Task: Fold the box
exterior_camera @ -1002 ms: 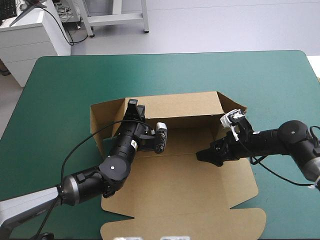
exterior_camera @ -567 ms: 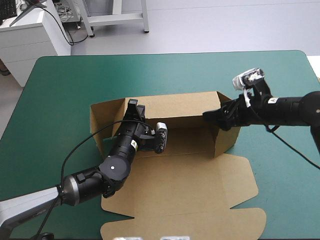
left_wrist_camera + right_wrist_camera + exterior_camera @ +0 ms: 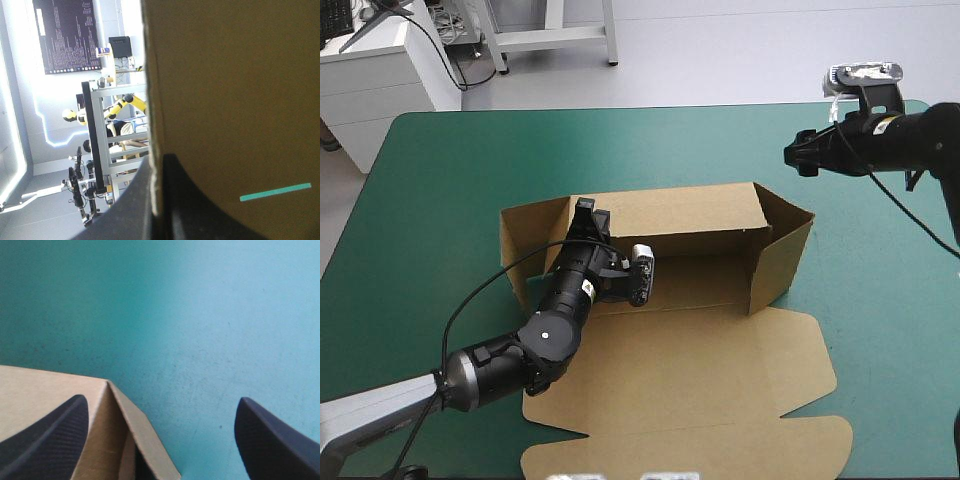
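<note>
**Gripping the rear wall: box part-raised at table centre**

**Task item.** The brown box (image 3: 690,370) sits at the middle of the table, on the teal-green cover (image 3: 470,170). Its long rear wall stands upright. The right side wall is also raised and angles outward from the rear corner. At the left end a shorter flap stands up. The broad front panel, with its shaped tabs, lies flat and reaches toward the near edge.

**Left gripper.** In the high view the left gripper (image 3: 585,212) is at the top edge of the rear wall, close to the left corner. In the left wrist view the left gripper (image 3: 159,157) has its black fingers drawn all but together, with the edge of the box (image 3: 235,100) pinched between them.

**Right gripper.** The right gripper (image 3: 798,158) hangs over the far right part of the table, well apart from the box and touching nothing. In its own view the right gripper (image 3: 160,405) has its fingers spread wide. Bare cover (image 3: 200,315) lies ahead of them and a raised corner of the box (image 3: 50,390) sits beside one finger.

**Obstructions.** The left arm (image 3: 545,335) lies across the left part of the box floor and front panel, hiding the board beneath it. Board fills most of the left wrist view and blocks sight of the box interior. The right arm (image 3: 920,135) comes in over the right edge, clear of the board.
</note>
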You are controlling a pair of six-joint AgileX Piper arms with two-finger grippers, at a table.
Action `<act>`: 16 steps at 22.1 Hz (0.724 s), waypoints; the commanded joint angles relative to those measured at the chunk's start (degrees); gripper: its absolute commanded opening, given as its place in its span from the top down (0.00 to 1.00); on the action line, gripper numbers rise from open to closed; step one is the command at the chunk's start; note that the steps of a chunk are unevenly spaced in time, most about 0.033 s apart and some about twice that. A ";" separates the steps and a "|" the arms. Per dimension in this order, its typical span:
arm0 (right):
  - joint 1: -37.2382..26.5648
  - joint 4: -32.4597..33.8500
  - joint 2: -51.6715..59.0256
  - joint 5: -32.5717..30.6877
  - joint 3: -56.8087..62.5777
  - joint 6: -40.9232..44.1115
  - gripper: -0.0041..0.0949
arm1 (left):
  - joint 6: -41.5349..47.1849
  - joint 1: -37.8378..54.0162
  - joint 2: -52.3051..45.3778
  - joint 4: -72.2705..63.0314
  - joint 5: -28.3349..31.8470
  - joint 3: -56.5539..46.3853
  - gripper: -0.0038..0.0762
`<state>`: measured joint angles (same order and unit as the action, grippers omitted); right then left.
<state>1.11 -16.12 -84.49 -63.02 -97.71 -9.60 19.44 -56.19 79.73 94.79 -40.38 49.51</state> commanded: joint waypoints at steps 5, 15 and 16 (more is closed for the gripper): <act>-5.72 -1.13 -13.73 -8.59 -11.46 1.59 0.17 | 0.40 -0.07 -1.48 2.89 -0.37 1.43 0.96; -5.72 -2.81 -15.83 -8.59 -4.84 -3.52 0.17 | 0.29 -0.07 -1.48 2.89 -0.21 1.43 0.96; -5.72 -3.28 -14.86 -8.59 -2.32 -4.58 0.17 | 0.29 -0.07 -1.48 2.89 -0.06 1.43 0.96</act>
<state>-4.23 -17.82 -103.85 -71.05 -102.01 -11.75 19.44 -56.19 79.73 94.79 -39.91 49.51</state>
